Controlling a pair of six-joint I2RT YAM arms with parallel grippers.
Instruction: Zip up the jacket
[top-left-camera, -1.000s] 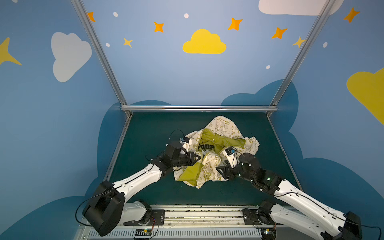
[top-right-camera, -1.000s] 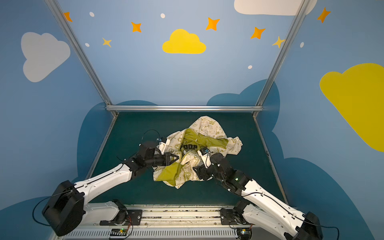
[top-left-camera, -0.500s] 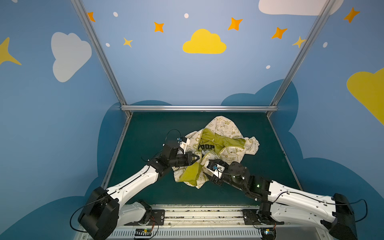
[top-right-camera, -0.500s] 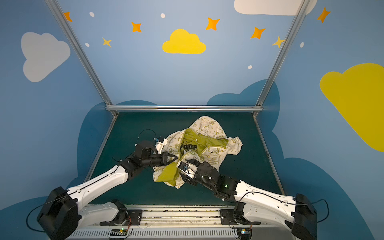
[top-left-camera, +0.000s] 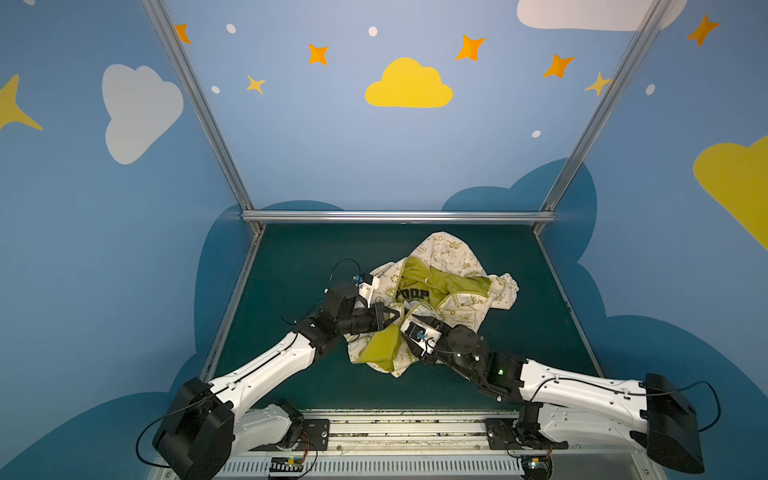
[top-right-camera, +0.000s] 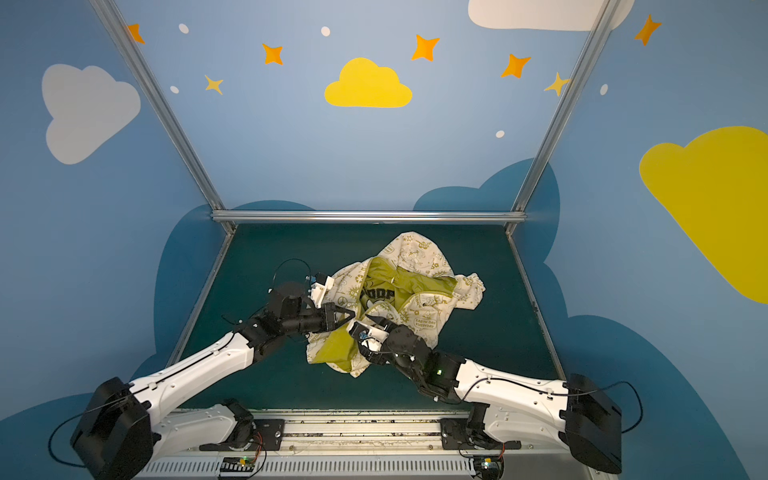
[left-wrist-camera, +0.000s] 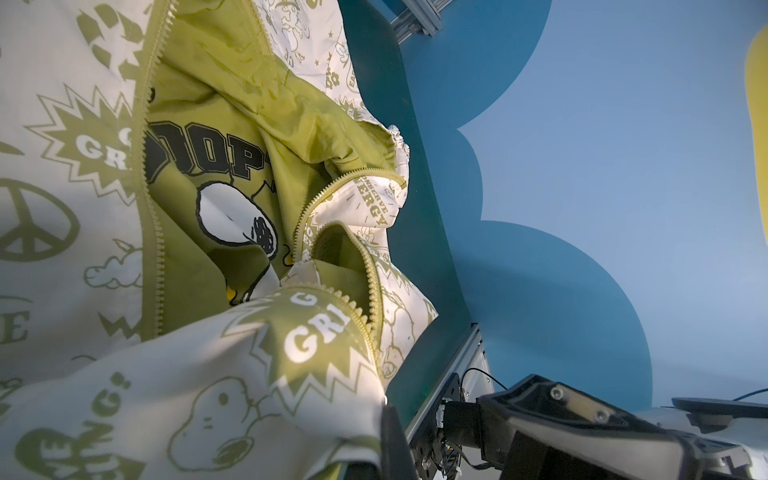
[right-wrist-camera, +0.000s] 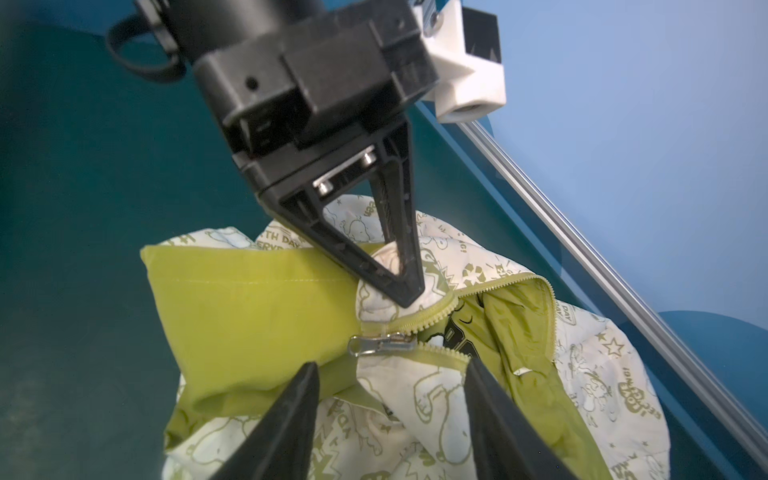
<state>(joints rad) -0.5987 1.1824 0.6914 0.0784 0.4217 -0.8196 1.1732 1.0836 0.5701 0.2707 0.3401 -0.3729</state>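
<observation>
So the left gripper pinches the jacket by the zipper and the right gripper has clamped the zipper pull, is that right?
Not quite: in the right wrist view the right gripper is open, short of the zipper pull; the rest holds.

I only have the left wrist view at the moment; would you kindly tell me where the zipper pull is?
Observer: The right wrist view shows it. The zipper pull lies flat on the jacket, directly ahead of the right hand.
Operator: Thank you. Is the right hand open?
Observer: Yes, it stands open, with the pull in front of the gap and untouched.
Operator: And what is the left hand doing?
Observer: The left hand is shut on a bunch of cream jacket fabric just beside the pull.
</observation>
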